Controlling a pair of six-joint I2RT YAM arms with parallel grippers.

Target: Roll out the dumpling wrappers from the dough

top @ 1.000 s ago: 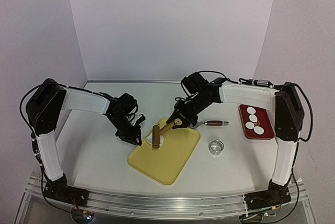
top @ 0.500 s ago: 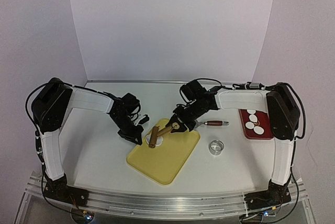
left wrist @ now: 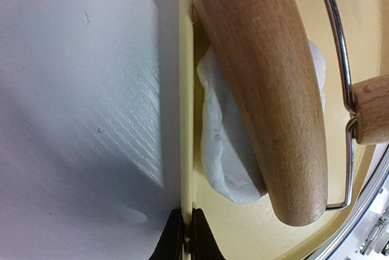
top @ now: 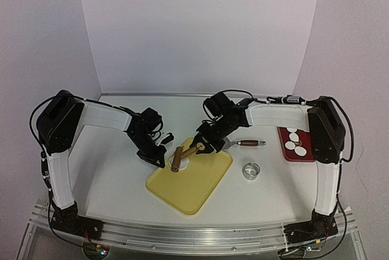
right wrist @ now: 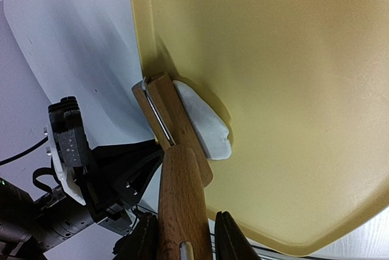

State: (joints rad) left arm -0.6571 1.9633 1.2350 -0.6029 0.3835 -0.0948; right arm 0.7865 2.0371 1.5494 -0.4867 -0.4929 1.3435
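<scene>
Here, the dumpling wrappers point(top: 295, 138) are small, thin, flat white round discs, four of them, lying close together on one red tray point(top: 311, 146) at the right side of the table point(top: 109, 169), well apart from both hands. One irregular white dough patch point(left wrist: 222, 163), thicker and lumpy at its edge, sits on the one yellow board point(top: 194, 190) near the board's far left rim. The wooden barrel of a single roller point(left wrist: 267, 96) lies across it, covering much of its middle; a thin wire frame joins the barrel to a wooden handle. The right hand point(right wrist: 185, 239) grips that handle, its two dark fingers pressed against either side of the wood and parted only by the handle's width. The left hand point(left wrist: 185, 242) is closed tight, its fingertips pinched on the board's rim just beside the dough. Between the board and the tray one metal ring cutter point(top: 251, 171) stands on the table. One tool point(top: 250, 143) with a brown handle lies just beyond the cutter, its grey blade end towards the right hand. Two arms in all, white-sleeved with black joints, reach in from opposite sides and meet over the board's far corner.
</scene>
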